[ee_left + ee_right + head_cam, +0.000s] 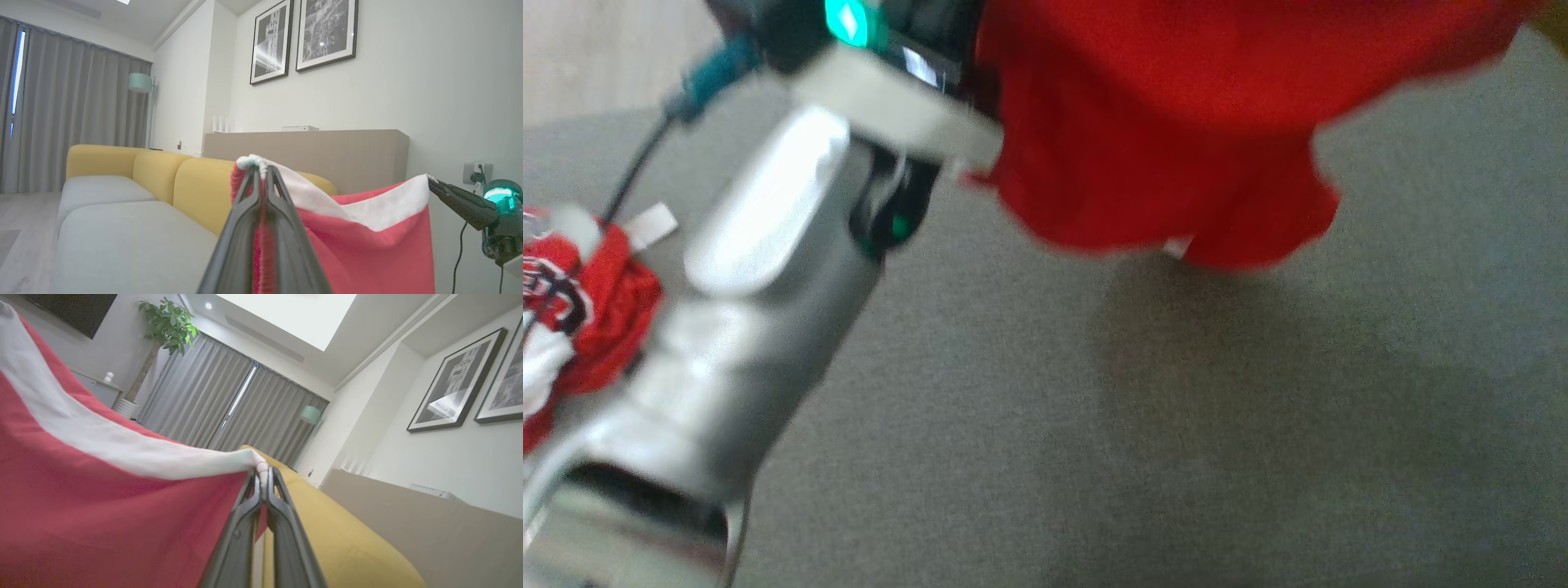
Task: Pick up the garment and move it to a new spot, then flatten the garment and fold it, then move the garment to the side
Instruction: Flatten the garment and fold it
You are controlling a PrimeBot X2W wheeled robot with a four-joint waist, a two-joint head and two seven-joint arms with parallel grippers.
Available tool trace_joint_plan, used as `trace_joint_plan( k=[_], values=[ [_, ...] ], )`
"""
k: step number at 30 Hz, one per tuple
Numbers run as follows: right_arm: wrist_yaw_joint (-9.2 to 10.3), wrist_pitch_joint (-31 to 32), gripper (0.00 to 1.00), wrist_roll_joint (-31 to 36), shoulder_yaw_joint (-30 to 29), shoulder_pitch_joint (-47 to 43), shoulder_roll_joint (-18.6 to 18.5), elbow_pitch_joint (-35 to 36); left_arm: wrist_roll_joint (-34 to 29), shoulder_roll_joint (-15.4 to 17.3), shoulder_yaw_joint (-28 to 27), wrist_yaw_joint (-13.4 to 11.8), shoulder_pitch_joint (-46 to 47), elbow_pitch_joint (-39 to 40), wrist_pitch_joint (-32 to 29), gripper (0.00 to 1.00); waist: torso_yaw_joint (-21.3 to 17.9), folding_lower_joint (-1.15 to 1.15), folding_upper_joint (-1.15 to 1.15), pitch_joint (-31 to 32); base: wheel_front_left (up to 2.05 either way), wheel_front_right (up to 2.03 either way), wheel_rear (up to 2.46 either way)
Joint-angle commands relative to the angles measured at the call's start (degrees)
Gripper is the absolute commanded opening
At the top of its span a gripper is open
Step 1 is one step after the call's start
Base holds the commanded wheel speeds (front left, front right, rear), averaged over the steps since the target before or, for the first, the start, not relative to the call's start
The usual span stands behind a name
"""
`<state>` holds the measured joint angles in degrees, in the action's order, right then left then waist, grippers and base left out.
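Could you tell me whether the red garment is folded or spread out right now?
Spread out: the red garment hangs stretched between the left gripper and right gripper, each shut on an end of its white band.

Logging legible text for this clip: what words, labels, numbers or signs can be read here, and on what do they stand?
Nothing here can be read as words.
Black-outlined print on the clothing pile: too blurred to read.
The white tag beside it: blurred, unreadable.
The green diamond light on the arm's wrist: a symbol, no letters.
The framed prints: no legible words.
On the red garment: no print visible.
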<state>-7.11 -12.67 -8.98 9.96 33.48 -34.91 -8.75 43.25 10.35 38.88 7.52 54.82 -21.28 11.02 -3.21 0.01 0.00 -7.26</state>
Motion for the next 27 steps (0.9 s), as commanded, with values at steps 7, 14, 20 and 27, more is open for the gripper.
trace_joint_plan(
  k=[7, 14, 20, 27],
  values=[
    [-0.37, -2.25, 0.0, 2.36, 2.62, 22.09, -3.93, -7.4, -5.37, -2.4, -6.49, -0.04, 20.0, -6.59, 3.92, 0.0, -3.22, -0.01, 0.0, -8.87, 0.0, 0.0, 0.0],
    [-0.37, -2.31, 0.0, 2.19, 3.38, 16.73, -5.15, -2.46, -4.62, -0.92, -4.1, -0.04, 7.46, 2.19, 3.96, 0.0, -3.84, -0.01, 0.0, -9.21, 0.0, 0.0, 0.0],
    [-0.37, -2.32, 0.0, 0.96, 3.08, -0.38, -4.78, -0.43, -0.46, 4.22, 3.69, -0.04, -11.65, 6.86, 3.96, 0.0, -3.19, -0.01, 0.0, -7.82, 0.0, 0.0, 0.0],
    [-0.37, -2.31, 0.0, -2.0, 1.79, -22.85, -3.29, 3.9, 1.67, 6.4, 11.55, -0.04, -29.9, 7.67, 3.97, 0.0, -1.87, -0.01, 0.0, -2.35, 0.0, 0.0, 0.0]
  ],
)
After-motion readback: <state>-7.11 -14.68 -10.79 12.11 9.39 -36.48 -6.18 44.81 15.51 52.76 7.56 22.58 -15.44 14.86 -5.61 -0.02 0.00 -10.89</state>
